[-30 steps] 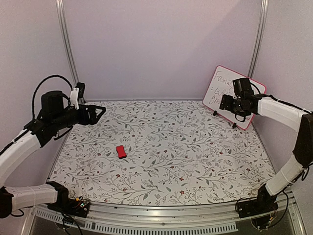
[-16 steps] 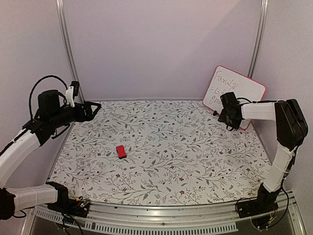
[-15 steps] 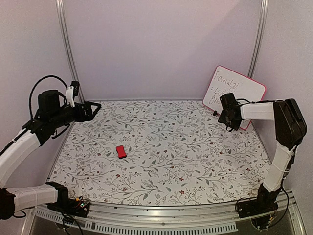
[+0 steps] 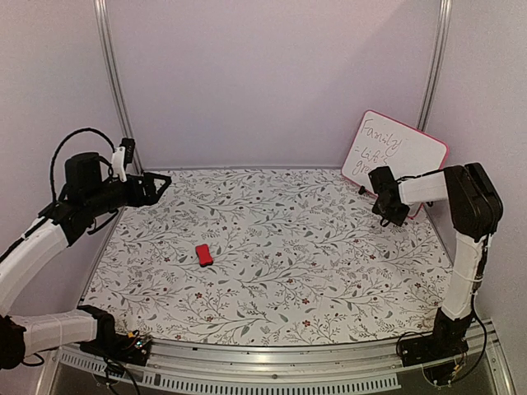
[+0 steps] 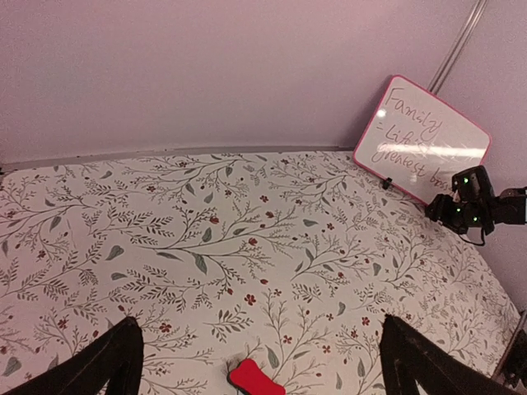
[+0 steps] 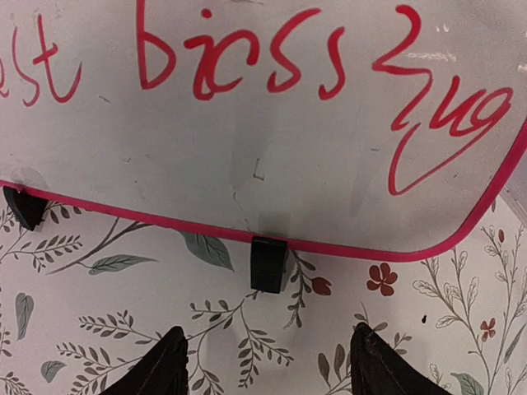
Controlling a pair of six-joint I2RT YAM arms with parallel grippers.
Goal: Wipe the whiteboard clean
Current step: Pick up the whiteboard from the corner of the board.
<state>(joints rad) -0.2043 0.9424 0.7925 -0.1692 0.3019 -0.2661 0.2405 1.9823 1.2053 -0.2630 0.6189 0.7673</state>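
Standing at far right corner of table [image 4: 272, 288], whiteboard [image 4: 397, 158] resting on two small black feet, red writing covering face. Right gripper [image 6: 268, 369] hovering just before lower frame, jaws apart, clamping nothing. Left gripper [image 4: 158, 188] hanging wide open, well apart. Board looking light, thin, stiff, glossy, probably tipping easily; pink frame edge near foot [image 6: 268, 263] seeming safest hold.

I note the whiteboard [image 4: 405, 151] standing at the far right corner of the table [image 4: 329, 263], my right gripper [image 4: 387, 206] just before its lower edge; the eraser [image 4: 203, 254] lies left of centre, nearer me.
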